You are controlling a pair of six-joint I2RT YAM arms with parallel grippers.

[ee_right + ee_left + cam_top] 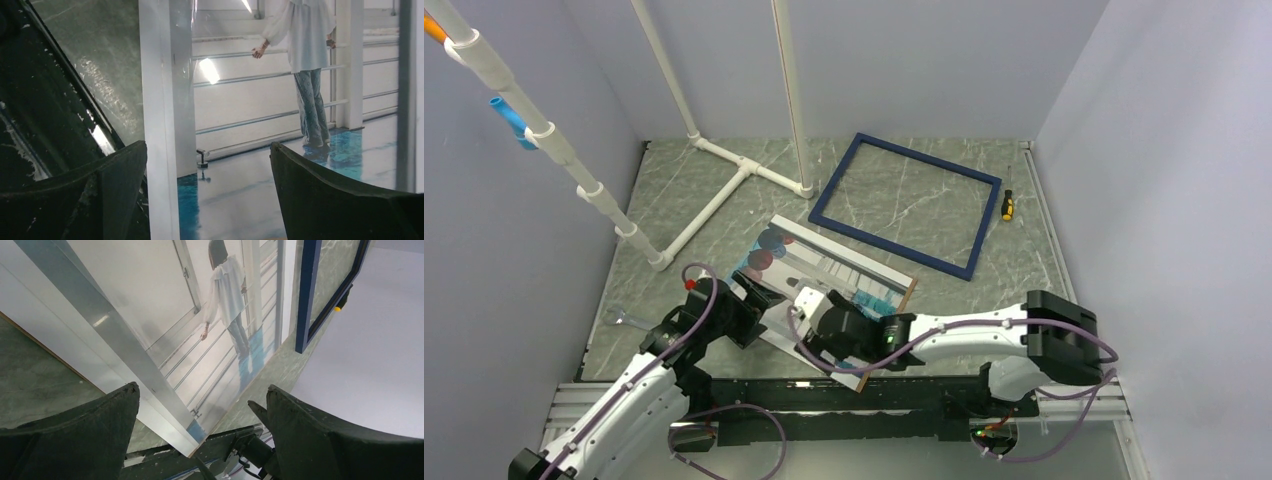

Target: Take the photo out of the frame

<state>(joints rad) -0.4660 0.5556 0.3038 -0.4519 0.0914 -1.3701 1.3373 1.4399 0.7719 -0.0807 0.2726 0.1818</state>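
The photo [824,262] lies in the middle of the table on a thin brown backing board [911,290], out of the frame. The navy frame [889,245] lies empty at the back right, with the table showing through it. My left gripper [759,305] is open over the photo's near left end. In the left wrist view its jaws [200,405] stand wide apart, with the photo [220,315] ahead and the frame [305,295] beyond. My right gripper [819,335] is open over the photo's near edge. In the right wrist view its jaws [207,165] straddle the white border of the photo [280,100].
A white pipe structure [724,190] stands at the back left of the marbled table [694,200]. A yellow-handled screwdriver [1007,205] lies right of the frame and also shows in the left wrist view [341,304]. Grey walls close in three sides.
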